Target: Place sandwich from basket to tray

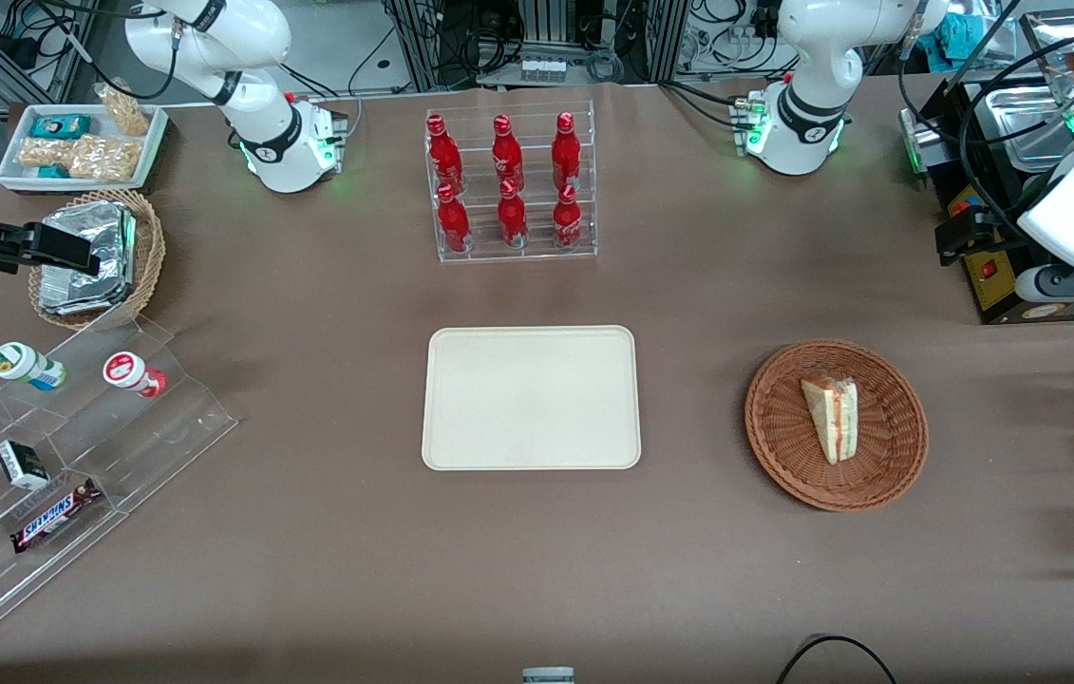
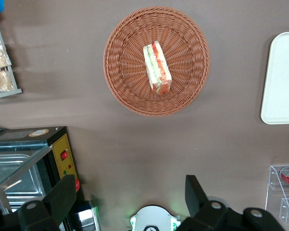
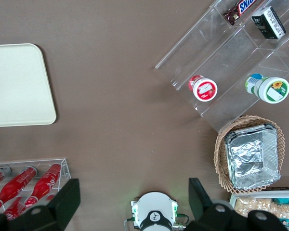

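The brown table [image 1: 328, 313] carries everything. The cream tray [image 1: 531, 397] lies flat at its middle, nearer the front camera than the clear rack of red bottles [image 1: 509, 185]. Toward the working arm's end of the table sits the round reddish-brown basket [image 1: 888, 456], well apart from the tray. The sandwich [image 1: 832, 418] lies in it, filling edge showing. The gripper [image 2: 127, 195] hangs high above the table, clear of the basket, fingers spread wide and holding nothing.
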`<state>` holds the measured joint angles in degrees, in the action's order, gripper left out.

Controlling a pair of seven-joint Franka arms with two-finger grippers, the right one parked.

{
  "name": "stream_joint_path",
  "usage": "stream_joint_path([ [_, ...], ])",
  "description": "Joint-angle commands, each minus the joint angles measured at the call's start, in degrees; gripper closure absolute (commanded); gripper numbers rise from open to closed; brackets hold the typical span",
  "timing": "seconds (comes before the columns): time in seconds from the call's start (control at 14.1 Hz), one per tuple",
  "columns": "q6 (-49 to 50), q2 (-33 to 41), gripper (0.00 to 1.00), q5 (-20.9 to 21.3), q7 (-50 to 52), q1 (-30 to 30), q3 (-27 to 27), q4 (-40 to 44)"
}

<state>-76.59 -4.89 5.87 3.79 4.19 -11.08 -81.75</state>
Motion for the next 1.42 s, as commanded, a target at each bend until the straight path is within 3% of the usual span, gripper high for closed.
stream_joint_path([
  [0.0, 0.31, -3.09, 0.00, -0.77, 4.10, 0.47, 0.09, -0.68],
  [0.28, -4.68, -11.97, 0.00, -0.77, 8.42, 0.47, 0.27, -3.31],
  [0.42, -15.71, -12.42, 0.00, -0.95, 8.86, 0.56, 0.27, -11.71],
  [0.64, -31.47, -11.98, 0.00, -6.04, 13.07, 2.67, 0.27, -22.02],
  [0.99, -56.70, -13.04, 0.00, -6.13, 19.06, 2.49, 0.27, -38.54],
  [1.2, -57.88, -14.61, 0.00, -6.13, 19.24, 2.67, 0.27, -39.27],
  [1.27, -57.88, -15.32, 0.02, -6.22, 19.50, 2.67, 0.27, -39.27],
  [1.35, -57.79, -15.41, 0.29, -6.22, 20.37, 2.67, 0.27, -39.18],
])
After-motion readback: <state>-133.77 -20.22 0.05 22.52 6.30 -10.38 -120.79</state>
